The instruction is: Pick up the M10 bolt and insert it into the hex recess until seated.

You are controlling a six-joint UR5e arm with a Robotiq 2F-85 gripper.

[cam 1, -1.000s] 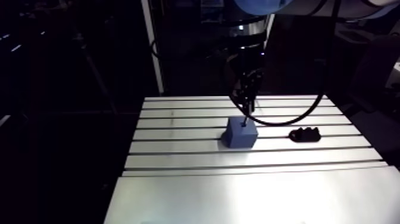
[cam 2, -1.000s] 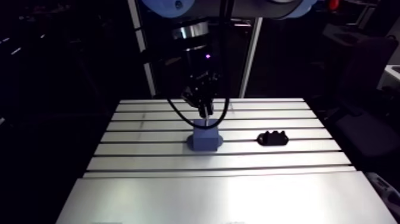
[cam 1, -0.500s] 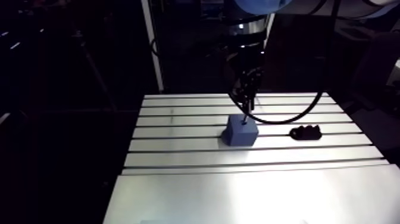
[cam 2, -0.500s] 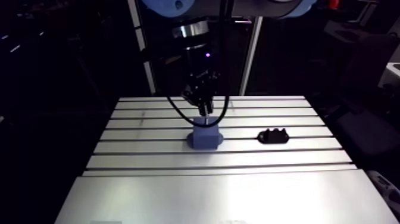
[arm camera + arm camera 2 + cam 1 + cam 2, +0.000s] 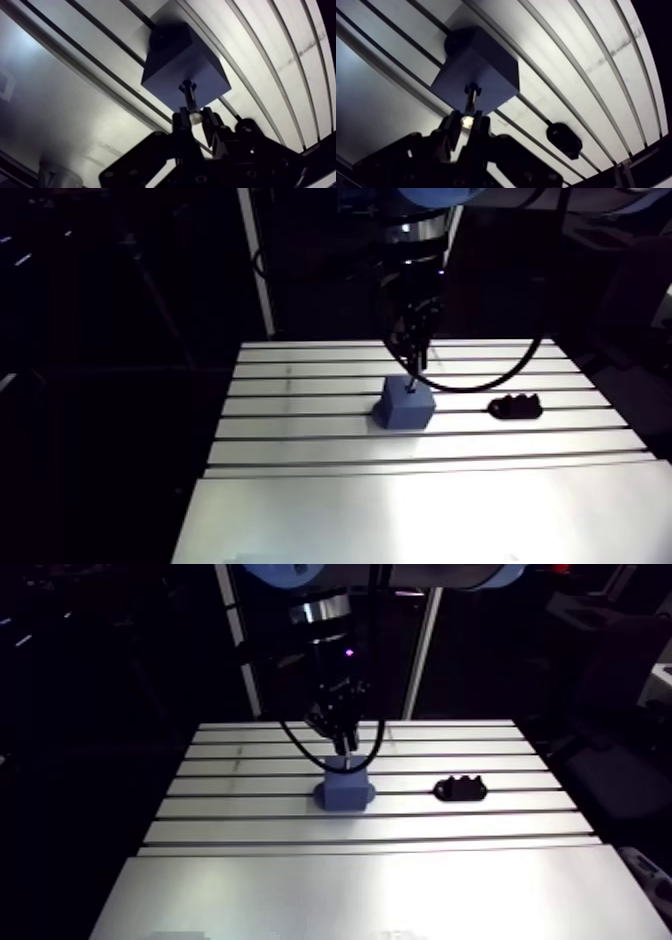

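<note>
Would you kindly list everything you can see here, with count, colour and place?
table: one, silver, slotted, under everything
block: one, blue, mid-table, below the gripper
bolt: one, dark with a shiny end, upright, head at the block's top
black part: one, black, on the table, apart from the block
arm: one, dark with light-blue caps, above the block
gripper: one, black, shut on the bolt's shiny end

Dim surroundings, bright glare on the table, block dark against it
</note>
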